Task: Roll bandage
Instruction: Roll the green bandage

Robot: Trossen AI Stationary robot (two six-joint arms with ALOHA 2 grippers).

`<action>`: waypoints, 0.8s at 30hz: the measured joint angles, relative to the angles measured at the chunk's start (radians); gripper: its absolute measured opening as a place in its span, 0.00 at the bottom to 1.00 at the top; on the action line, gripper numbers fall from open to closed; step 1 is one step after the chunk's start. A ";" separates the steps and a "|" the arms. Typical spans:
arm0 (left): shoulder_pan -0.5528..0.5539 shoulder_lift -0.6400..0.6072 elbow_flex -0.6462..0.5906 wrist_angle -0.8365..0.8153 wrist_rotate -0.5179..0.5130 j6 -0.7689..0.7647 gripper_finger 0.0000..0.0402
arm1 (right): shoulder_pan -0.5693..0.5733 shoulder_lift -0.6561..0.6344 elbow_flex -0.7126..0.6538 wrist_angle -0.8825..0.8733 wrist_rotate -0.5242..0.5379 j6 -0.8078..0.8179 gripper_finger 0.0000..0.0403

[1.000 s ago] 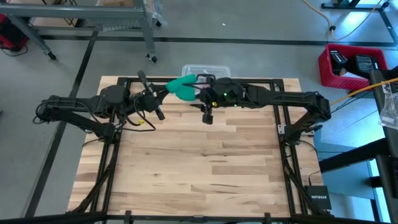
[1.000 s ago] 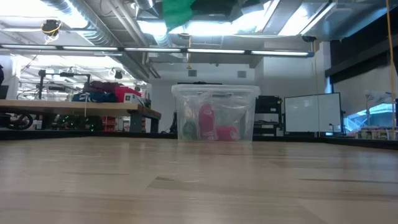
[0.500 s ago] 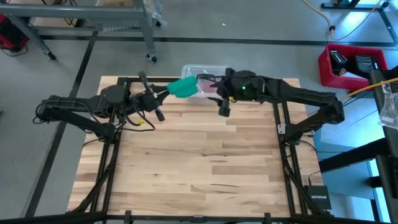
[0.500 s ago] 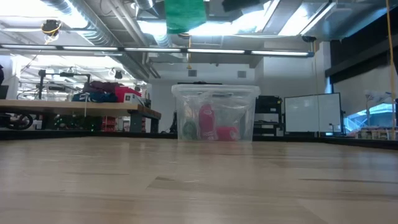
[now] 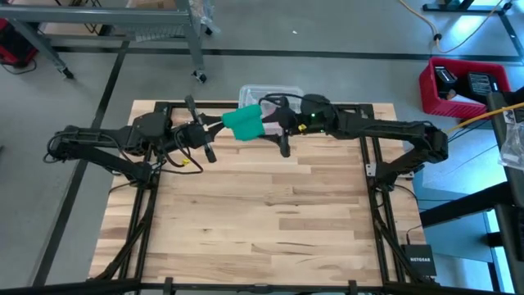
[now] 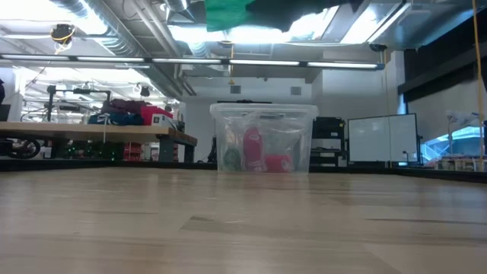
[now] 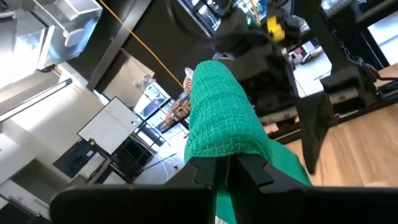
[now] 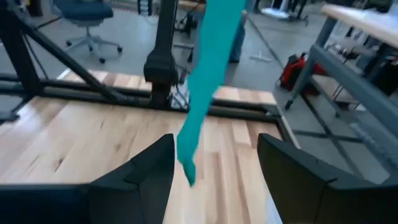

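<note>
- Legible text: one item only. White lettering "NETGEAR" on a small black box (image 5: 418, 260), seen in the high view, sitting by the counter's (image 5: 246, 221) near right corner, outside the frame rail.
- Red bin (image 5: 461, 84) beyond the counter's right edge holds dark items; any markings on them are too small to read.
- Low view and both wrist views: no readable labels, numbers or signs.

Teal-green bandage (image 5: 244, 124), airborne, partly wadded
</note>
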 joint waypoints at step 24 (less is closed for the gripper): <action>0.000 -0.016 0.000 0.021 -0.001 0.002 0.03 | 0.027 0.015 0.000 -0.089 -0.017 -0.087 0.02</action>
